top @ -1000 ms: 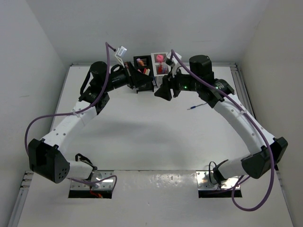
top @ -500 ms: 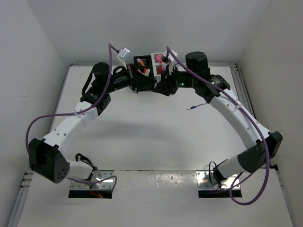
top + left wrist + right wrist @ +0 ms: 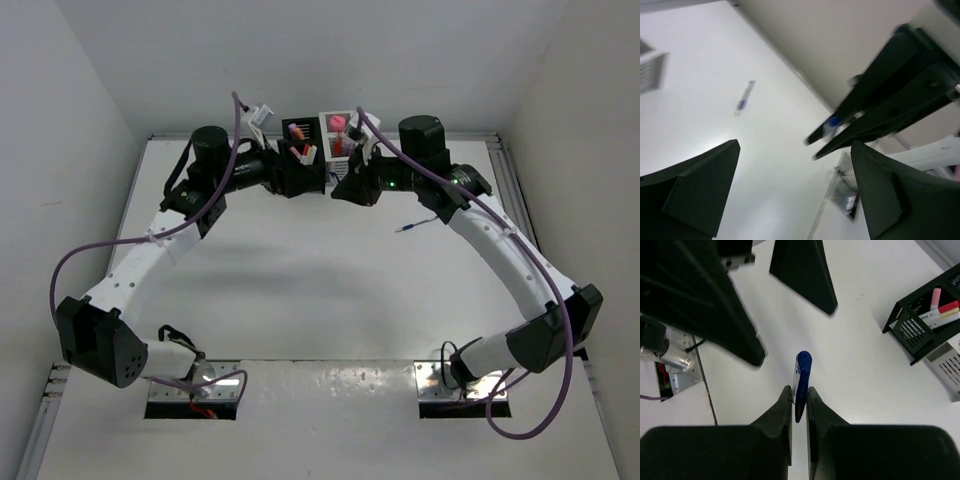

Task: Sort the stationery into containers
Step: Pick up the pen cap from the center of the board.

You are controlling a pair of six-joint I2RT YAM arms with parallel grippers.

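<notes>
My right gripper (image 3: pixel 799 388) is shut on a blue pen (image 3: pixel 802 370), which sticks out past its fingertips above the table. My left gripper (image 3: pixel 795 190) stands wide open facing it, with nothing between its fingers. From the left wrist view the pen's blue end (image 3: pixel 831 124) shows in the right gripper's tips. In the top view both grippers meet in front of the containers, left (image 3: pixel 310 183) and right (image 3: pixel 342 188). The black container (image 3: pixel 300 135) and the white container (image 3: pixel 338 128) stand joined at the back edge, each holding pink, red and white stationery. Another blue pen (image 3: pixel 415 227) lies on the table.
The back wall rises right behind the containers. Purple cables (image 3: pixel 235 115) loop above both wrists. In the right wrist view the black container (image 3: pixel 927 320) sits at the right, beside the white one (image 3: pixel 950 365). A metal mounting plate (image 3: pixel 675 365) shows at the left.
My left gripper has opened and let go of the blue pen. My right gripper has closed on it. Both wrists shifted slightly in front of the containers.
</notes>
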